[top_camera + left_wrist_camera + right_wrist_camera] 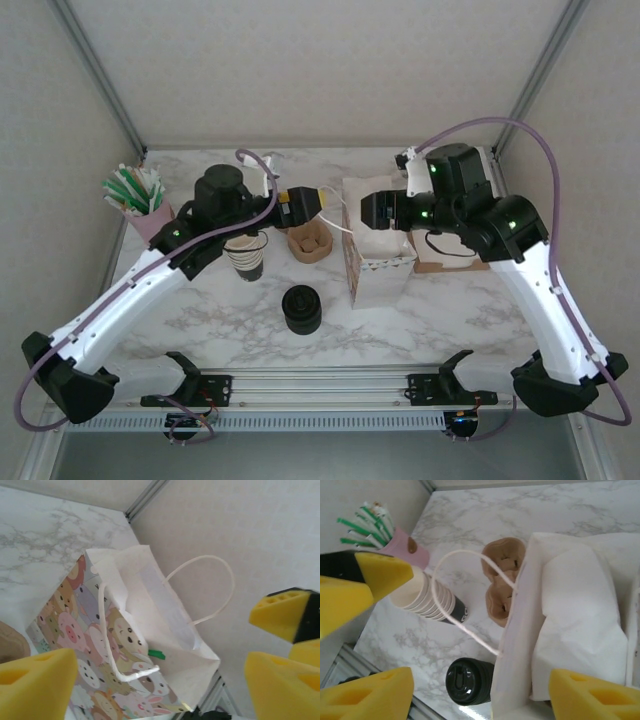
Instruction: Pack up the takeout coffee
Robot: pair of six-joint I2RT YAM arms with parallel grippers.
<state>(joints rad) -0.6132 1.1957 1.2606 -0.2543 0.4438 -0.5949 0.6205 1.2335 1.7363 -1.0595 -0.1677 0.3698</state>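
From above, you are looking at the takeout coffee (301, 308), a small dark paper cup with a round black plastic lid. It is standing upright on the marble-patterned table (200, 330), near of centre and apart from everything else. Just right of it the white paper gift bag (380, 265) is standing open. Beyond the coffee a brown moulded cup carrier (308, 243) is sitting, with a stack of cream paper cups (246, 256) to its left. The left gripper (303, 205) is hovering over the carrier, and the right gripper (365, 212) is hanging over the bag's mouth. Both are far of the coffee.

In the left wrist view, the left gripper (157, 682) is showing its yellow pads spread wide with nothing between them. It is facing the bag's cartoon-animal side and white cord handles.

In the right wrist view, the right gripper (482, 695) is likewise spread wide and gripping nothing, straddling the bag's left rim. The coffee's lid (467, 680) is lying just outside that rim.

You are likely dealing with a light cup with thin walls that could crush. The lid looks slick and could pop off, and I cannot tell how full the cup is. Take it around the dark body just below the lid rim, squeeze gently and keep it upright.
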